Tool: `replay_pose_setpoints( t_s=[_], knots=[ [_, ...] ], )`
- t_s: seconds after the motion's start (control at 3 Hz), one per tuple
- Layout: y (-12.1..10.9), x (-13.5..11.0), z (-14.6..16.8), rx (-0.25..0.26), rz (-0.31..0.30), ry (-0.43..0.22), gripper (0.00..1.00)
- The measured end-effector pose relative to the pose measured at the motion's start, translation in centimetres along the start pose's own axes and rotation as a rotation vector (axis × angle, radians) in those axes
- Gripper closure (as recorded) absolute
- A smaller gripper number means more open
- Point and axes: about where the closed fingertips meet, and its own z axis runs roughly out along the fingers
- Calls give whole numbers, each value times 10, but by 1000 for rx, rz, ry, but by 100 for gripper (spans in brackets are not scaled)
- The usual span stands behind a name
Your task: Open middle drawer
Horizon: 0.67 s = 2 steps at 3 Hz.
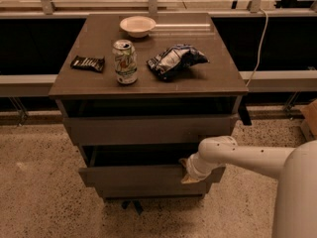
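The grey-brown cabinet point(148, 83) has three drawer fronts. The middle drawer point(133, 175) stands pulled out toward me, with its dark shallow box showing behind the front. The top drawer front point(148, 129) sits above it with a dark gap under the cabinet top. The bottom front point(148, 191) shows only as a narrow strip. My gripper point(187, 172), on a white arm coming in from the right, is at the upper right end of the middle drawer front, touching it.
On the cabinet top are a white bowl point(137, 25), a drink can point(125, 62), a blue-and-white chip bag point(174, 60) and a dark snack bar point(87, 63). A rail and dark panels run behind. A speckled floor lies in front, and a cardboard box point(309, 118) stands at the right.
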Motion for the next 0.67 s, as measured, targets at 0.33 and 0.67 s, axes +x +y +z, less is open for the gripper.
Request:
replay_pose_setpoints(
  t_s=[0.33,0.67],
  knots=[
    [1,2,2,-6,7,-2,88],
    [1,2,0,-6,7,-2,100]
  ],
)
